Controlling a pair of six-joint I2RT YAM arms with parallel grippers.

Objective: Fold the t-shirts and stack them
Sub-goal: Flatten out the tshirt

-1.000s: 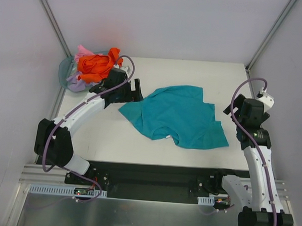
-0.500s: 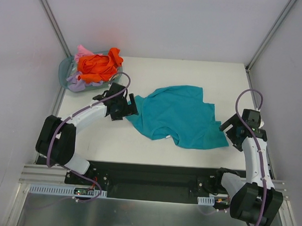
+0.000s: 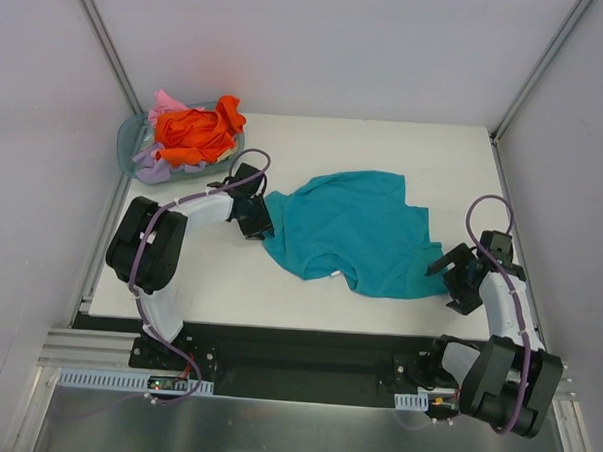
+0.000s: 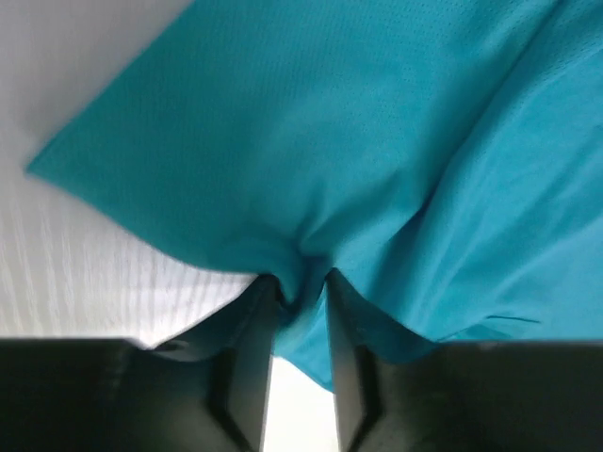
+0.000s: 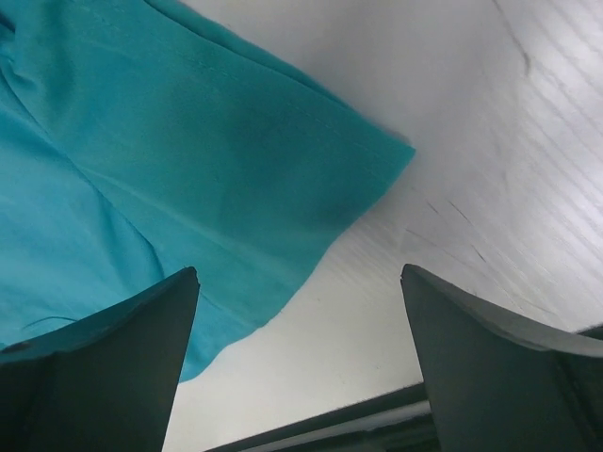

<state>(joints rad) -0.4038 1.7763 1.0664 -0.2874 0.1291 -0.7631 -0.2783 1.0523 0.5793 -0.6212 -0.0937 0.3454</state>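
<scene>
The left pincer [image 4: 300, 282] grips the teal t-shirt [image 3: 356, 228] by its left edge, while the right pincer [image 5: 297, 273] hovers wide open at its right corner.

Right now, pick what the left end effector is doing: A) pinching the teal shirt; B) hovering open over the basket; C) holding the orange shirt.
A: the left wrist view shows the left end effector closed on a bunched fold of the teal shirt.

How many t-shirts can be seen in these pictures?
4: teal t-shirt lying on the table; orange t-shirt, lavender t-shirt and pink t-shirt heaped in the basket at the far left corner. More may be hidden beneath them.
</scene>
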